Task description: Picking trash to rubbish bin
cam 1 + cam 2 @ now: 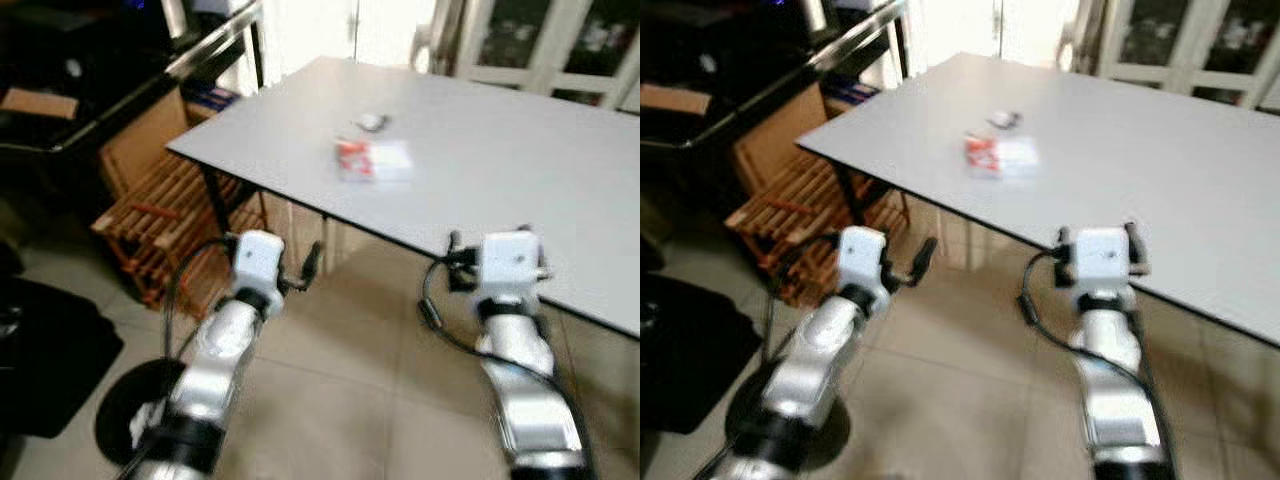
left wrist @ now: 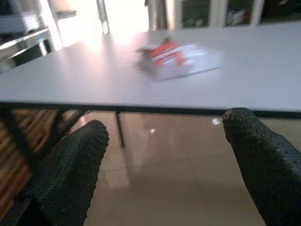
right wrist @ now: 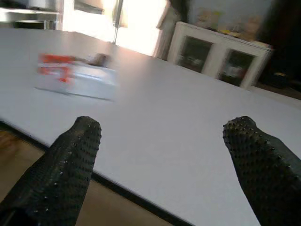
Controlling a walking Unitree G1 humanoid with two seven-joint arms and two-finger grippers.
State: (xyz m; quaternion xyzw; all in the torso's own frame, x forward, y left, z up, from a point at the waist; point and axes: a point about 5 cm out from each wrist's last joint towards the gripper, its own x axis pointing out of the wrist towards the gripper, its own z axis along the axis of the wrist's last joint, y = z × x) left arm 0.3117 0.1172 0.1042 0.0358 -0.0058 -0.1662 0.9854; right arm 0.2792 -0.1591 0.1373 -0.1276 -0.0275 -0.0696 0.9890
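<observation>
You are on the approach: the red-and-white wrapper lies flat on the grey table, well in from the near edge, with a small grey crumpled scrap just beyond it. Both arms are raised short of the edge; the left gripper sits a little above tabletop height with jaws wide, and the right gripper hovers just over the edge, jaws wide too. Step closer before you reach, then come down from above and pinch the wrapper's raised fold; it looks thin, glossy and crinkly, so it may slide on the smooth matte top
</observation>
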